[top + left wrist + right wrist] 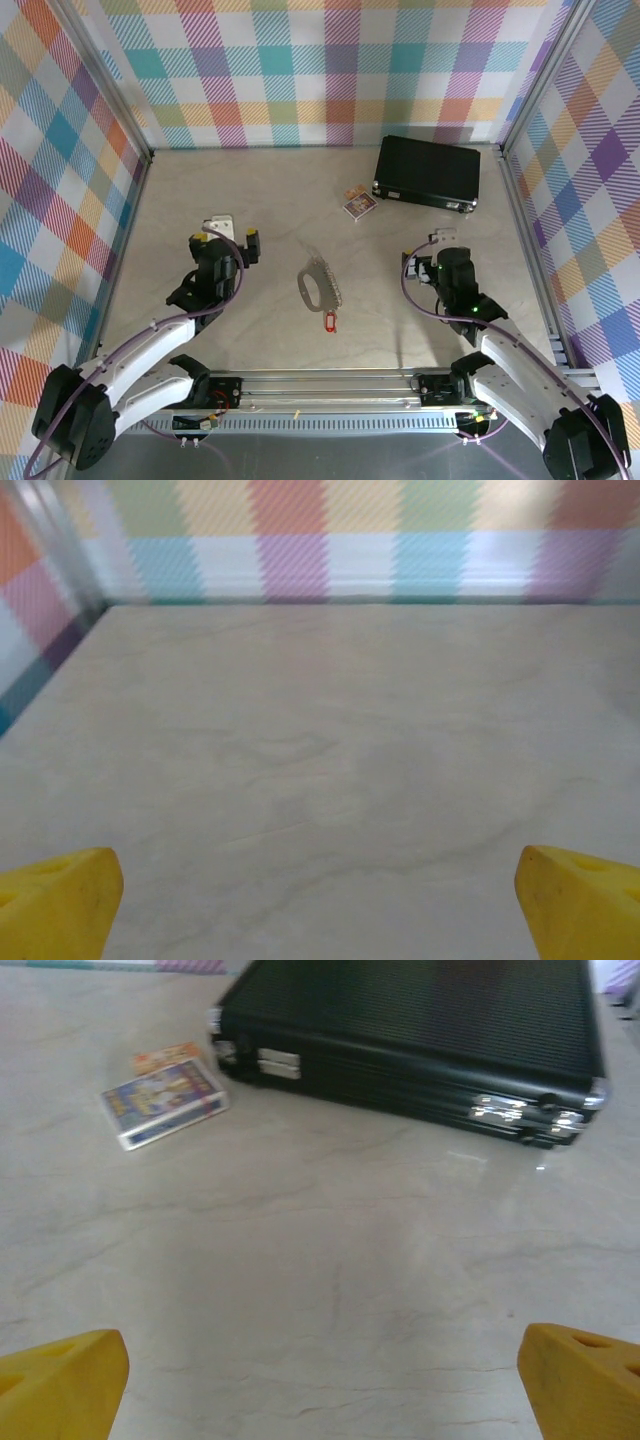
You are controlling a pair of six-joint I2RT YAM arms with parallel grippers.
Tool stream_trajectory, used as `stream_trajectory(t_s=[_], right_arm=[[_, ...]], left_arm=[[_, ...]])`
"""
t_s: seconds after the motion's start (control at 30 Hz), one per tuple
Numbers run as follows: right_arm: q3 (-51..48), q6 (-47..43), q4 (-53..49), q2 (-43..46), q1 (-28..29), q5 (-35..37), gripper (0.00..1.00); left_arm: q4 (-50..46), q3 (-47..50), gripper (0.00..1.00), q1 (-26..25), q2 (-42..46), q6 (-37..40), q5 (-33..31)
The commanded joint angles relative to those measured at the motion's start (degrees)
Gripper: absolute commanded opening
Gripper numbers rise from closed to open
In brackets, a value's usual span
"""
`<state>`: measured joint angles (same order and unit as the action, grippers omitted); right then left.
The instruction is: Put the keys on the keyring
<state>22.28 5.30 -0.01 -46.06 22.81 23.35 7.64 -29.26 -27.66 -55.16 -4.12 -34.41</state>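
Flat at mid-table, between the arms: keyring (319,284), a broad grey loop with a toothed strip along one side. At its near end, keys (331,323), one small red-headed piece, threaded or merely touching, hard to tell. Probably light, stiff and slippery, lying low on the table (250,190); best pinched across the red head, and across the grey band for the loop. Fingers spread wide on left gripper (232,235) and right gripper (428,250) alike, nothing held. Black case (428,172) and card packet (359,204) at the back, right of centre, well apart, blocking nothing.

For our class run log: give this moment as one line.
left gripper: open, empty | right gripper: open, empty | keys: by keyring, link unclear
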Motion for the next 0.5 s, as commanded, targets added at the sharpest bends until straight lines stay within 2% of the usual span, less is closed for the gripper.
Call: stream_trajectory(t_s=[0.0,0.2,0.47], right_arm=[[-1.5,-2.1,6.8,-0.8,-1.1,5.3,0.99],[-4.1,-5.0,9.4,-2.9,-4.1,3.9,0.99],[-9.0,-6.4,20.6,-6.7,-6.5,4.1,0.99]], left_arm=[[2.6,2.3,1.0,3.0,0.2,-0.8,-3.5],[12.2,8.5,1.0,7.9,0.5,0.3,-6.7],[24.0,12.3,1.0,10.0,-9.2,1.4,-5.5]])
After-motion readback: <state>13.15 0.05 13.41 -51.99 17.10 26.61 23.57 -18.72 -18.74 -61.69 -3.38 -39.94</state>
